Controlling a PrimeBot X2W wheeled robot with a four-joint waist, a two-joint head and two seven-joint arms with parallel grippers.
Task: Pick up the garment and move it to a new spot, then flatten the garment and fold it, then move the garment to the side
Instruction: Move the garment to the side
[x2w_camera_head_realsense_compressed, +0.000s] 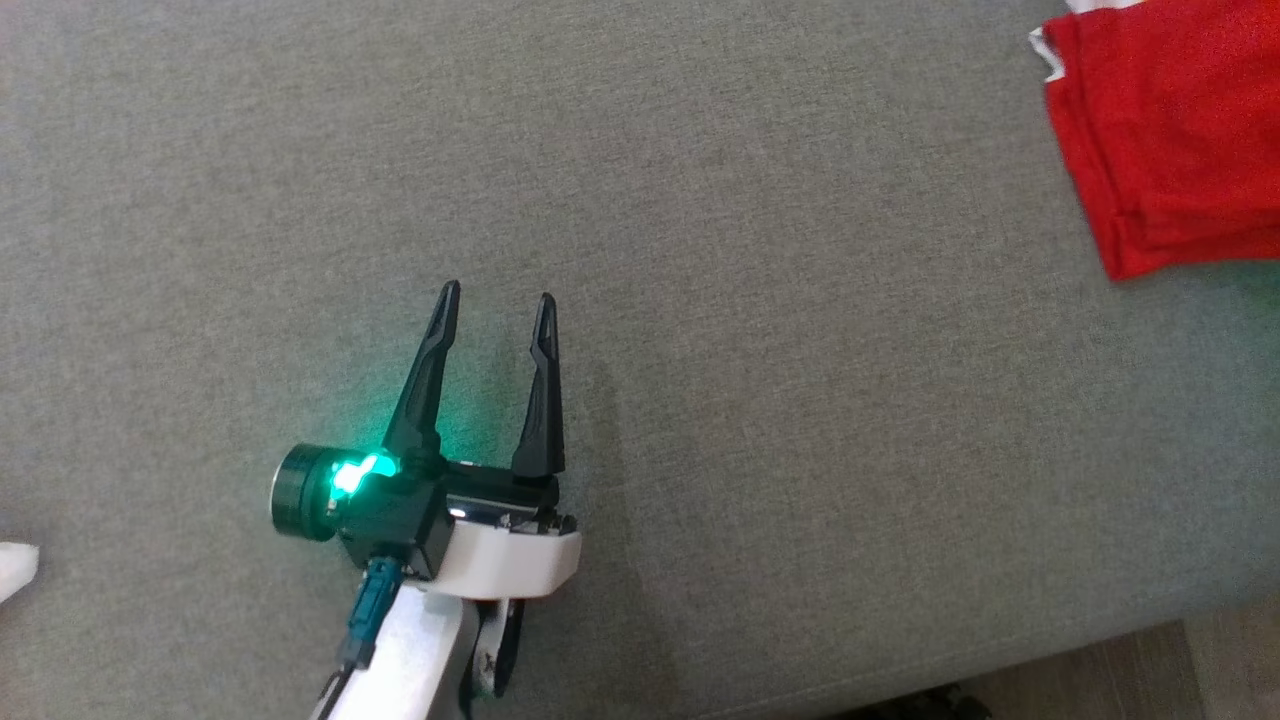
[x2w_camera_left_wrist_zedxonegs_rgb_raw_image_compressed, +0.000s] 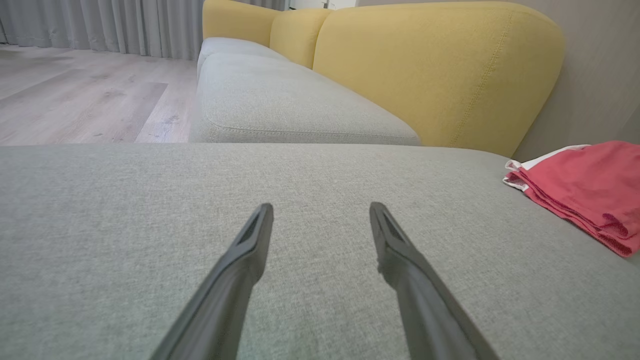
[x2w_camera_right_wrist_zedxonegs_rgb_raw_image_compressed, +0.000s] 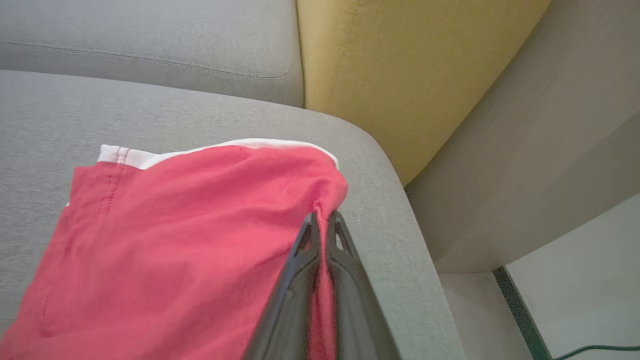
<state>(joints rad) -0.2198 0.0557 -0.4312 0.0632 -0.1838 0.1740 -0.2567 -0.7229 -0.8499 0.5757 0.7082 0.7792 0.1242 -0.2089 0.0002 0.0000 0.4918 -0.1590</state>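
Head view: the left gripper (x2w_camera_head_realsense_compressed: 498, 292) hovers wide and empty over the bare seat (x2w_camera_head_realsense_compressed: 800, 400), leaving the folded garment (x2w_camera_head_realsense_compressed: 1170, 130) at two o'clock to its partner.

Left wrist view: the garment lies at three o'clock, well apart.

Right wrist view: the right gripper (x2w_camera_right_wrist_zedxonegs_rgb_raw_image_compressed: 324, 216) pinches the garment's corner near the seat edge, likely to drag it aside.

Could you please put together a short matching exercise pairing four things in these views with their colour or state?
1 left gripper
2 right gripper
3 garment
4 sofa backrest

A yellow
B fingers shut on the garment
C fingers open over bare grey cushion
D red, white-trimmed, lying folded

Pairs: 1-C, 2-B, 3-D, 4-A
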